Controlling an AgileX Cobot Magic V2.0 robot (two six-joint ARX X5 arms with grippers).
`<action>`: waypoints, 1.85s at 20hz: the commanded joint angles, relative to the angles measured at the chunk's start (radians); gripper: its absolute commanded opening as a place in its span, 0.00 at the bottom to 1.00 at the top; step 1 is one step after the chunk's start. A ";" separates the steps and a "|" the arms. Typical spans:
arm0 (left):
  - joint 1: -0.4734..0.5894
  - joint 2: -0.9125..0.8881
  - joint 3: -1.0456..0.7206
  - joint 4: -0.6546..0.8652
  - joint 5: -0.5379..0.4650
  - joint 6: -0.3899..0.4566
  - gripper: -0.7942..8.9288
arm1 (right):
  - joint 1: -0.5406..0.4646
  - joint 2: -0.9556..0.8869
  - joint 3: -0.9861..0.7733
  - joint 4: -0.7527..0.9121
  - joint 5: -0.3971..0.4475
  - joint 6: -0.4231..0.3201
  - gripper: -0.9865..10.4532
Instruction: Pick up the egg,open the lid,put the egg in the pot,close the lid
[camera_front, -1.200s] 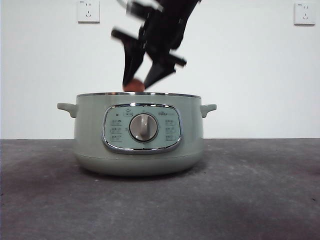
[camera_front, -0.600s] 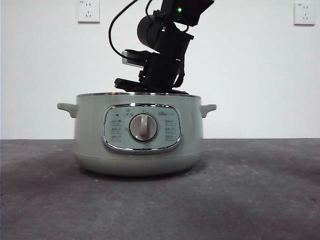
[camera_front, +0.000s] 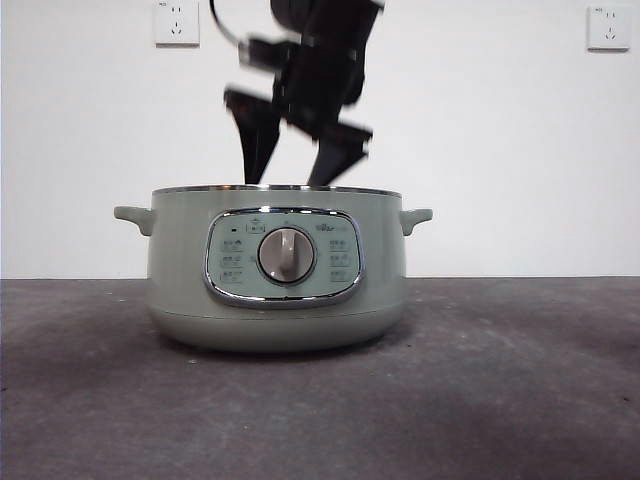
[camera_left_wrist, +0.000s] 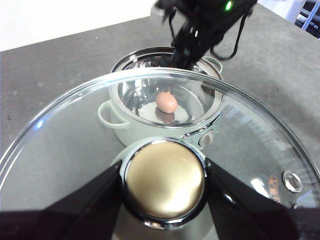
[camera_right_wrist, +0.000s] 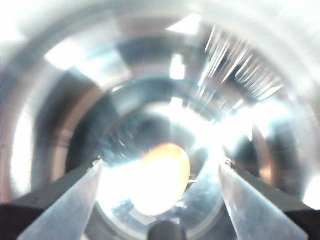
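The egg (camera_left_wrist: 166, 102) is seen lying on the steel floor inside the pot (camera_front: 277, 270). Above the pot's rim the right hand (camera_front: 296, 170) is spread wide and empty. Off to one side of the pot, the lid (camera_left_wrist: 65, 130) is gripped at its knob (camera_left_wrist: 164, 180) by the left hand (camera_left_wrist: 164, 187).

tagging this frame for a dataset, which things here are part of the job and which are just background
Part of the job:
- egg, lying inside the pot
- pot, open
- lid, held up by its knob in the left gripper
- right gripper, open above the pot

Just background:
- wall sockets
- table
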 joint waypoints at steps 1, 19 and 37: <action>0.002 -0.007 0.013 0.060 0.007 0.013 0.07 | 0.003 0.006 0.149 -0.112 -0.001 -0.003 0.42; -0.089 0.392 0.013 0.420 0.113 0.046 0.07 | 0.004 -0.634 -0.109 -0.311 0.025 0.004 0.42; -0.224 0.865 0.111 0.801 0.022 0.057 0.07 | 0.004 -1.546 -1.343 0.016 0.096 0.287 0.41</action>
